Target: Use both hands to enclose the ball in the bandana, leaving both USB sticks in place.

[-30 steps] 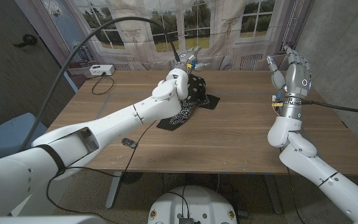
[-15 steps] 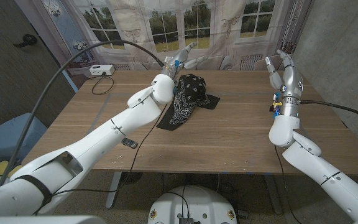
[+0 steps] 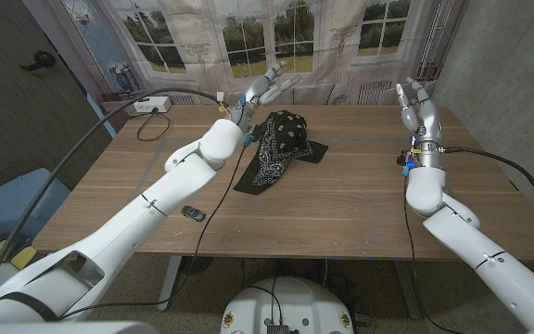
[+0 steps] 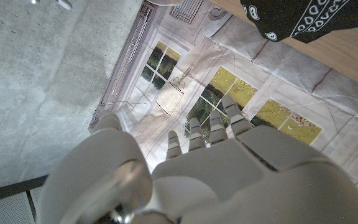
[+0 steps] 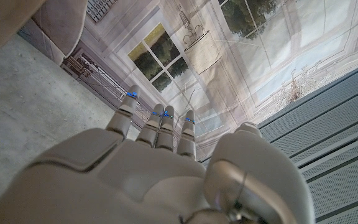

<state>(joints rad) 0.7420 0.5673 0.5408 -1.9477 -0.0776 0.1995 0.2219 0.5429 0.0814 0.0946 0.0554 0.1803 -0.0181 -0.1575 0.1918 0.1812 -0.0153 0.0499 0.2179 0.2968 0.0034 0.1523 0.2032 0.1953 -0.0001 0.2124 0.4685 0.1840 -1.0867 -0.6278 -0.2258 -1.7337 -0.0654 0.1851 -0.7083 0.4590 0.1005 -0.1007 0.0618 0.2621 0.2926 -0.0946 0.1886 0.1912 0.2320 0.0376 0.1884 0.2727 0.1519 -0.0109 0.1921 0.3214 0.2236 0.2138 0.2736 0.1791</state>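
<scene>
— What do we have, biggest first?
— The wooden desk (image 3: pixel 341 199), and on its far middle the black bandana (image 3: pixel 281 148), mounded at its far end with a flat tail trailing toward us. We cannot see the ball itself.
— And our hands?
— Our left hand (image 3: pixel 265 91) is raised just left of the mound, fingers (image 3: pixel 286 83) spread and holding nothing. Our right hand (image 3: pixel 419 113) stands upright at the far right, well apart from the cloth, fingers straight, also empty.
— Anything smaller?
— A small dark object (image 3: pixel 191 212), perhaps a USB stick, lies near the front left edge.
</scene>
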